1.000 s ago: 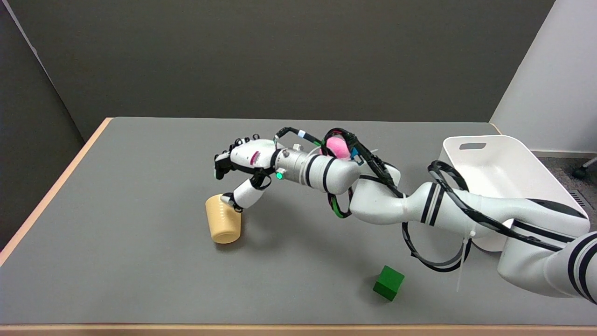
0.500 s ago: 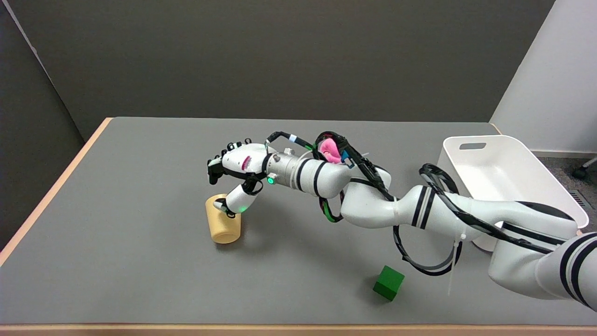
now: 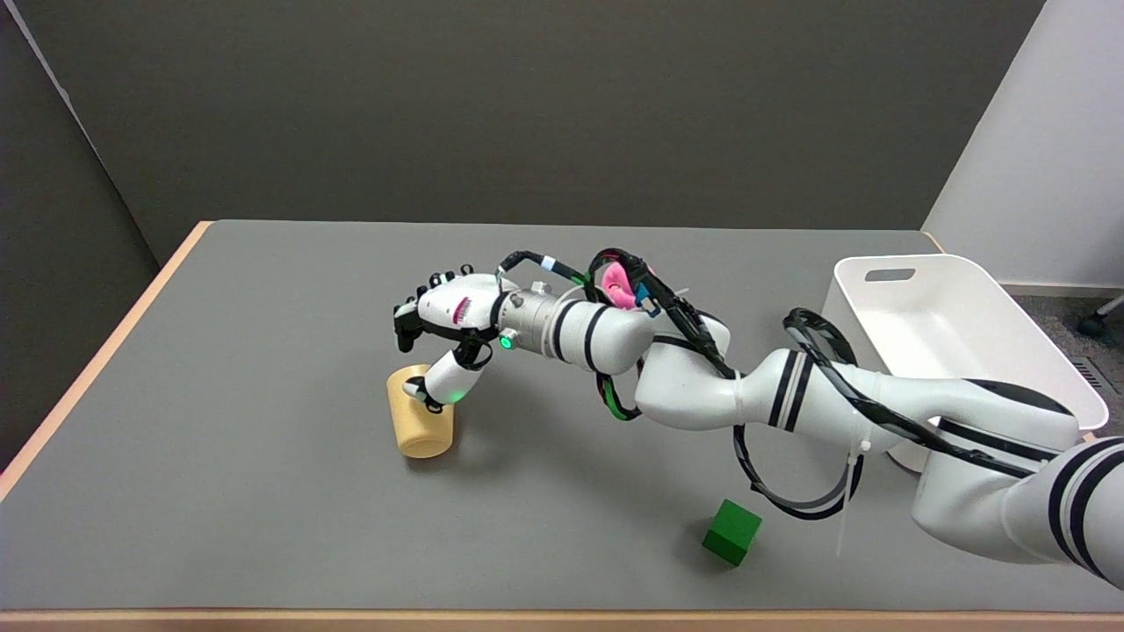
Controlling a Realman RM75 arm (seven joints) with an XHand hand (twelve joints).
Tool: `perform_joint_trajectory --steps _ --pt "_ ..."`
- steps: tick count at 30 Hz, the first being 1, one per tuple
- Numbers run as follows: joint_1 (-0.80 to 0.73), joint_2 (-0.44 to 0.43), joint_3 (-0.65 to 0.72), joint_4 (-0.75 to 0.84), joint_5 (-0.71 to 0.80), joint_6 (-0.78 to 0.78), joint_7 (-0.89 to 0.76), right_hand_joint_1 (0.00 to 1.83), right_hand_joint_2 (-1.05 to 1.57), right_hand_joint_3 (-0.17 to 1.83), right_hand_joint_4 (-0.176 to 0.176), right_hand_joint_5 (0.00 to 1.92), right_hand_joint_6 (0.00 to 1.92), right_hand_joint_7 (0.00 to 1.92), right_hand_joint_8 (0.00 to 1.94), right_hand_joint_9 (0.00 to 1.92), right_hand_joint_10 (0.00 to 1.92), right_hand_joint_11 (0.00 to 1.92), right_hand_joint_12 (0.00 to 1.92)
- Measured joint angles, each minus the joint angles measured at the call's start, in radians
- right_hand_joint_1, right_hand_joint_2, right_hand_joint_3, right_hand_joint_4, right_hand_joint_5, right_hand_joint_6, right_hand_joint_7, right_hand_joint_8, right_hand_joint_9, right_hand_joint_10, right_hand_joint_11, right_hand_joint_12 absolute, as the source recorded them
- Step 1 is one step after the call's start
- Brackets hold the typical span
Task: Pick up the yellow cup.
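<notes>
Here, the cup (image 3: 420,416) lies on its side on the table (image 3: 263,491), left of frame centre, w/ its rounded closed end toward the lower frame edge and its other end toward the upper left. The hand (image 3: 436,329) sits directly above it. One white finger (image 3: 443,384) angles down and touches the cup's upper right side near the top end; the dark fingertips (image 3: 406,318) curl down above the cup's far end, apart from it. So the hand is spread over the cup, not clamped on it; the cup rests on the table.

Cup: pale yellow, matte, cylinder-ish. Table: flat grey, matte top w/ a light wood-coloured edge along the left and bottom of frame. Hand: glossy white shell w/ black tips, a pink mark on its back, and a green light at the wrist. The arm (image 3: 790,395) is smooth white w/ black bands and black cables looped along it, running in from lower right.

Block (image 3: 731,532): small green cube, sharp edges, at lower centre-right, well apart from the cup. Bin (image 3: 948,325): white plastic tub w/ rounded corners and a slot handle, at the right edge, partly behind the arm.
</notes>
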State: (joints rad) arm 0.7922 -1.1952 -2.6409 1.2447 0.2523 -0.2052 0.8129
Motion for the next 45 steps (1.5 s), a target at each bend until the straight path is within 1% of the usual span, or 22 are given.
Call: perform_joint_trajectory --steps 5,9,15,18,22,23,24,25,26,28,33,39,43,45 --pt "-0.006 0.000 0.003 0.002 0.000 -0.017 -0.002 0.54 0.71 0.88 -0.075 0.44 0.93 0.42 0.50 0.30 0.87 0.06 1.21" --pt "-0.011 0.001 0.005 0.005 -0.001 -0.030 -0.003 0.53 0.71 0.88 -0.081 0.45 0.96 0.42 0.50 0.30 0.87 0.05 1.21" --pt "-0.017 0.002 0.011 0.013 -0.003 -0.046 -0.017 0.52 0.73 0.84 -0.080 0.47 1.02 0.42 0.50 0.29 0.88 0.05 1.19" --pt "-0.020 0.002 0.015 0.019 -0.003 -0.052 -0.023 0.55 0.74 0.83 -0.072 0.51 1.10 0.43 0.51 0.29 0.88 0.05 1.18" --pt "-0.020 0.002 0.023 0.027 -0.004 -0.058 -0.030 0.62 0.76 0.81 -0.042 0.56 1.22 0.45 0.53 0.29 0.88 0.05 1.18" --pt "-0.020 0.003 0.024 0.029 -0.004 -0.059 -0.031 0.74 0.91 0.63 0.012 0.60 1.36 0.45 0.55 0.30 0.88 0.04 1.17" --pt "-0.020 0.003 0.026 0.031 -0.004 -0.060 -0.033 0.88 1.10 0.40 0.077 0.66 1.52 0.45 0.57 0.30 0.88 0.03 1.17" --pt "-0.020 0.003 0.027 0.033 -0.004 -0.061 -0.034 0.89 1.11 0.39 0.093 0.67 1.53 0.45 0.58 0.30 0.88 0.03 1.16" --pt "-0.020 0.003 0.029 0.035 -0.004 -0.062 -0.035 0.89 1.10 0.40 0.104 0.67 1.53 0.45 0.58 0.30 0.88 0.02 1.15" --pt "-0.020 0.002 0.032 0.038 -0.005 -0.063 -0.036 0.88 1.07 0.45 0.136 0.68 1.53 0.46 0.58 0.31 0.88 0.02 1.14" --pt "-0.020 0.003 0.038 0.042 -0.005 -0.066 -0.040 0.87 1.04 0.50 0.169 0.69 1.53 0.48 0.59 0.32 0.88 0.02 1.13" --pt "-0.020 0.002 0.043 0.046 -0.004 -0.068 -0.043 0.87 1.03 0.51 0.170 0.70 1.53 0.49 0.59 0.32 0.89 0.02 1.13" --pt "-0.020 0.002 0.046 0.047 -0.003 -0.069 -0.044 0.88 1.08 0.44 0.116 0.67 1.54 0.49 0.60 0.32 0.89 0.02 1.13" --pt "-0.020 0.002 0.047 0.046 -0.003 -0.069 -0.045 0.61 0.79 0.84 -0.011 0.57 1.25 0.47 0.57 0.33 0.87 0.02 1.10"
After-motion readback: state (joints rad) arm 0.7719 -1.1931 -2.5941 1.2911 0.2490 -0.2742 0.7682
